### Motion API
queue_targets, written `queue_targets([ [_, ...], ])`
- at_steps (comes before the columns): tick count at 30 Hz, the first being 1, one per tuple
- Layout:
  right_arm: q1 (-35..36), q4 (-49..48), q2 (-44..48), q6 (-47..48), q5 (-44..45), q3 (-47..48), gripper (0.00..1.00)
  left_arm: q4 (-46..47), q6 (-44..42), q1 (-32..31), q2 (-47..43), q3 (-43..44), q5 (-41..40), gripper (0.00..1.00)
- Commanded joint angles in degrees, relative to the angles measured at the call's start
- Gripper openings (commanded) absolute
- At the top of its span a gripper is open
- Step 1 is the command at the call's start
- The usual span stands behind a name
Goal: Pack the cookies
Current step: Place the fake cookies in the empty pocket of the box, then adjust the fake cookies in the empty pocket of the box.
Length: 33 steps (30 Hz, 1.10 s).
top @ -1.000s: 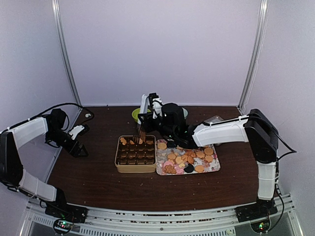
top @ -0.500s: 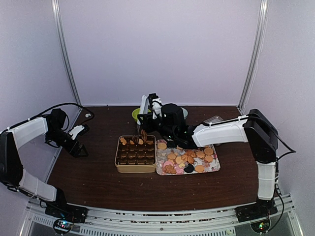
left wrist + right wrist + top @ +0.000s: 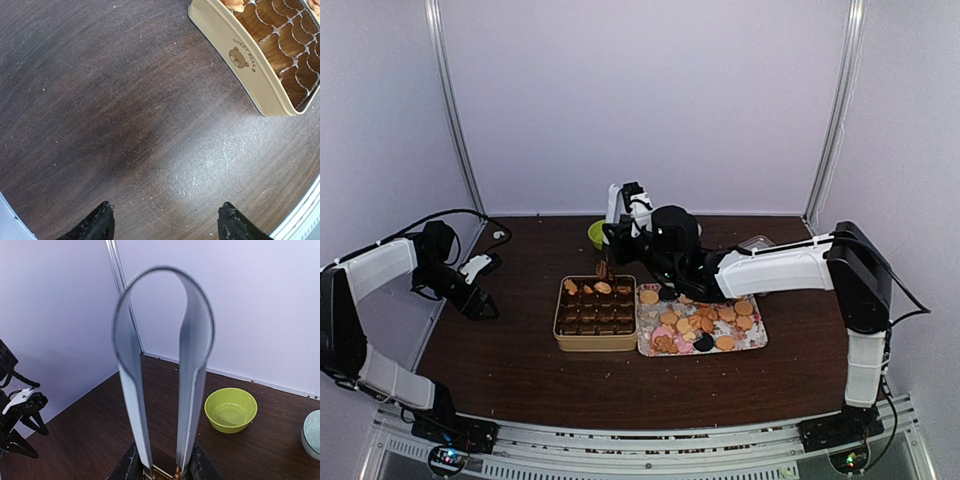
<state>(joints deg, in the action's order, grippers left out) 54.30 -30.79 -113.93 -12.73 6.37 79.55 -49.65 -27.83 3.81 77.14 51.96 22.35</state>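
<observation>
The left tool hangs wide open and empty over bare tabletop, well apart from the tin, so nothing braces the tin. Most cookies lie loose on the tray just beside the tin's right wall; a few sit in cups of the tin's far row. The right tool is clamped on the tongs, loop up and tips down above that far row. The wrist view cuts off the tips, so it cannot be told whether they carry a cookie. Hazards: tips lowered too deep may snag the plastic divider and lift it, or push the unbraced tin across the tabletop. The smooth metal legs may twist in the clamp, misaligning the tips and dropping a cookie between cups. Excess squeeze may crack a thin cookie. The right forearm crosses the tray's far edge, so a low pass may sweep cookies off. The green bowl stands just behind the tongs and may be struck on a backward swing.
</observation>
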Motion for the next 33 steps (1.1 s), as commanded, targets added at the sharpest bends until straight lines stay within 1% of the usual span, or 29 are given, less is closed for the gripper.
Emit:
queue_targets([
  [1, 2.1, -1.8, 1.8, 3.0, 1.2, 0.1, 0.30, -0.4, -1.1, 0.5, -0.9, 1.1, 1.1, 0.74],
  [6, 2.7, -1.3, 1.2, 4.5, 1.2, 0.3, 0.34, -0.7, -1.3, 0.5, -1.1, 1.1, 1.1, 0.74],
  [13, 3.5, 0.7, -0.5, 7.7, 2.7, 2.0, 0.38, -1.1, -1.7, 0.5, -1.2, 1.0, 0.8, 0.74],
  [17, 4.1, 2.0, -1.7, 10.6, 4.4, 3.2, 0.38, -1.4, -1.9, 0.5, -1.7, 1.1, 0.6, 0.74],
  [29, 6.1, 0.8, -1.6, 13.5, 4.6, 3.7, 0.38, -1.8, -2.2, 0.5, -1.5, 1.5, 0.4, 0.73],
  [33, 6.1, 1.8, -2.7, 14.1, 4.6, 5.5, 0.38, -1.9, -2.2, 0.5, -1.6, 1.6, 0.3, 0.73],
])
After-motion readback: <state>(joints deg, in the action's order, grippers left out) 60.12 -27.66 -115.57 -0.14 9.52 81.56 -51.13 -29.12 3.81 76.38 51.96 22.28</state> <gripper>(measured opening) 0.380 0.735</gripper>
